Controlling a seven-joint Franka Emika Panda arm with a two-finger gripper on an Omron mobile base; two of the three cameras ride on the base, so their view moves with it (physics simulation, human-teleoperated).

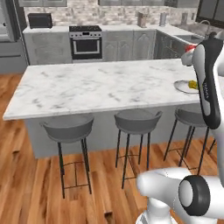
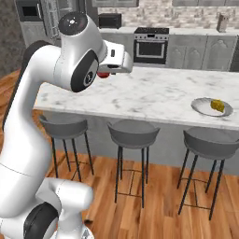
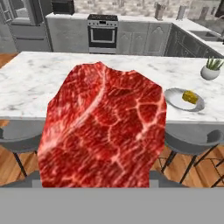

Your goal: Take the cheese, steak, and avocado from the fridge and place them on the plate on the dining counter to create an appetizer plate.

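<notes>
My gripper (image 2: 105, 73) is shut on the steak (image 3: 103, 131), a red marbled slab that covers most of the hand view; a red bit of the steak (image 1: 188, 49) shows beside my arm. It hangs above the near side of the dining counter (image 1: 96, 85), to the left of the plate. The round grey plate (image 2: 201, 108) lies on the counter's right part with the yellow cheese (image 2: 216, 105) on it. The hand view has the plate (image 3: 175, 99) and the cheese (image 3: 189, 96) right of the steak. The fridge (image 1: 8, 39) stands at the far left. The avocado is out of view.
Three round grey stools (image 1: 136, 120) stand along the counter's near side. A white pot with a green plant (image 3: 210, 70) sits behind the plate. The stove (image 1: 85, 41), a black microwave (image 1: 39, 19) and grey cabinets line the back wall.
</notes>
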